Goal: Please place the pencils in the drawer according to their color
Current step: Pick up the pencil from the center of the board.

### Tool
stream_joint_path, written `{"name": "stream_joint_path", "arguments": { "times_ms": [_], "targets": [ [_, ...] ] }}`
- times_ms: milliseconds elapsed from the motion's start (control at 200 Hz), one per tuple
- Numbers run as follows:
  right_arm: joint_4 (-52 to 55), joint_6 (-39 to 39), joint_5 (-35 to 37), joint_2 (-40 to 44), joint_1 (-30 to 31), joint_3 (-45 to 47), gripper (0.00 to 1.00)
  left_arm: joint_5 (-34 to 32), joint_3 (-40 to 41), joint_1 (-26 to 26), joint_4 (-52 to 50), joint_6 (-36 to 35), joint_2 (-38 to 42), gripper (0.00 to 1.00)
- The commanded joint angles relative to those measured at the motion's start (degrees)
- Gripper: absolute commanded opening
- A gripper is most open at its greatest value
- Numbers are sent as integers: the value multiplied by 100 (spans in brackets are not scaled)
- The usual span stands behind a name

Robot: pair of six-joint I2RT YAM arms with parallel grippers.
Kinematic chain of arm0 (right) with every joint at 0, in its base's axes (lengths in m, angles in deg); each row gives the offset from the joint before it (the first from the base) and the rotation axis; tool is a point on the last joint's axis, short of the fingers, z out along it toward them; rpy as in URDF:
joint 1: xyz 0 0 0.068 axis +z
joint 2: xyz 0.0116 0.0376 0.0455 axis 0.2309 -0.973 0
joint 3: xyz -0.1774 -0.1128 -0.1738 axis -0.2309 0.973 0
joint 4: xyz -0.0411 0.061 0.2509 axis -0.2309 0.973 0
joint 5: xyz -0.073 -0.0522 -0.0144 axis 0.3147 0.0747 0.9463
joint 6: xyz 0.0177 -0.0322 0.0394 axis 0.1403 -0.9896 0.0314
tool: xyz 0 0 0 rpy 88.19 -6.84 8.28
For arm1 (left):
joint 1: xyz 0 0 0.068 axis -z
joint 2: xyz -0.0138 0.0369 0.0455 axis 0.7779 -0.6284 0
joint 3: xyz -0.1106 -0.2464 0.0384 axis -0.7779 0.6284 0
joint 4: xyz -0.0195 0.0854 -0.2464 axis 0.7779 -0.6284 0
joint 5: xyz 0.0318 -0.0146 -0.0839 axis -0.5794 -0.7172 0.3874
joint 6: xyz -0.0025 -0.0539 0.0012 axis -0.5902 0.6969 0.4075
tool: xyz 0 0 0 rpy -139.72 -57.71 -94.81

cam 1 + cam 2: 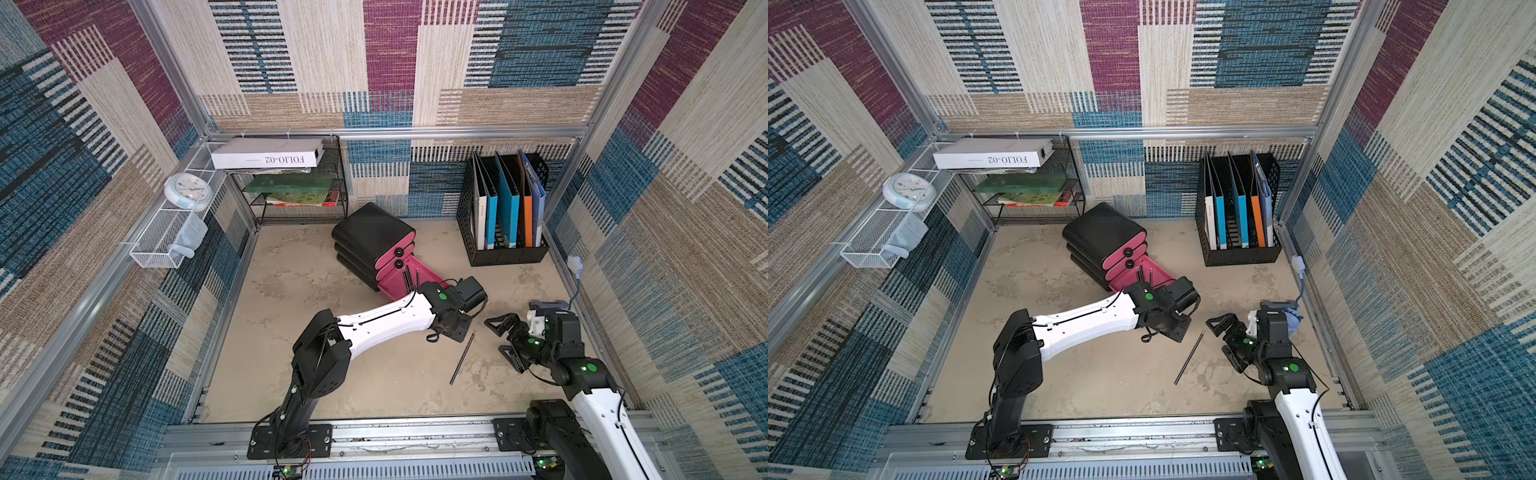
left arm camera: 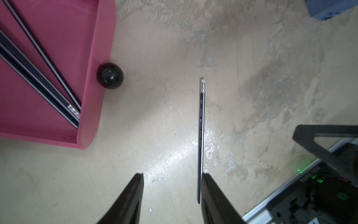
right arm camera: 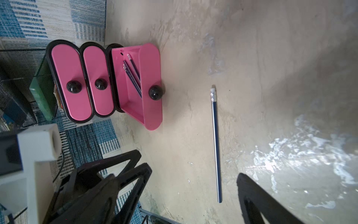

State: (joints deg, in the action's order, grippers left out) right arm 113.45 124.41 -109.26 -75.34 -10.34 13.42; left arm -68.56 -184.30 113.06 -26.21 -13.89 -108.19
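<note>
A dark blue pencil (image 1: 463, 356) with a white rubber end is laid flat on the surface (image 1: 395, 386), right of the middle and nearer the front edge; "HB" can be read on it. The left hand (image 2: 171, 174) is held spread over one end, with nothing pinched. The right hand (image 1: 494, 336) is spread wide just beside it. More dark pencils (image 3: 133, 77) are kept in the open pink drawer (image 3: 151, 108) toward the back edge. "FOLIO-02" is printed on a white box (image 1: 266, 153) in the back left corner.
</note>
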Motion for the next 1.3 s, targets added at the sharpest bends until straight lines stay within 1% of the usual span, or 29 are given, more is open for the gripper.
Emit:
{"name": "stream_joint_path", "arguments": {
  "times_ms": [0, 225, 716, 1297],
  "targets": [
    [270, 100, 319, 22, 1, 21, 99, -162, 125, 169, 232, -217, -1, 52],
    [342, 151, 392, 39, 3, 20, 99, -83, 102, 413, 264, -422, -257, 52],
    [440, 164, 419, 79, 6, -32, 99, -30, -92, 676, 212, -704, -822, 52],
    [503, 158, 462, 45, -1, -173, 99, 58, -285, 713, -126, -1021, -1394, 52]
  ]
}}
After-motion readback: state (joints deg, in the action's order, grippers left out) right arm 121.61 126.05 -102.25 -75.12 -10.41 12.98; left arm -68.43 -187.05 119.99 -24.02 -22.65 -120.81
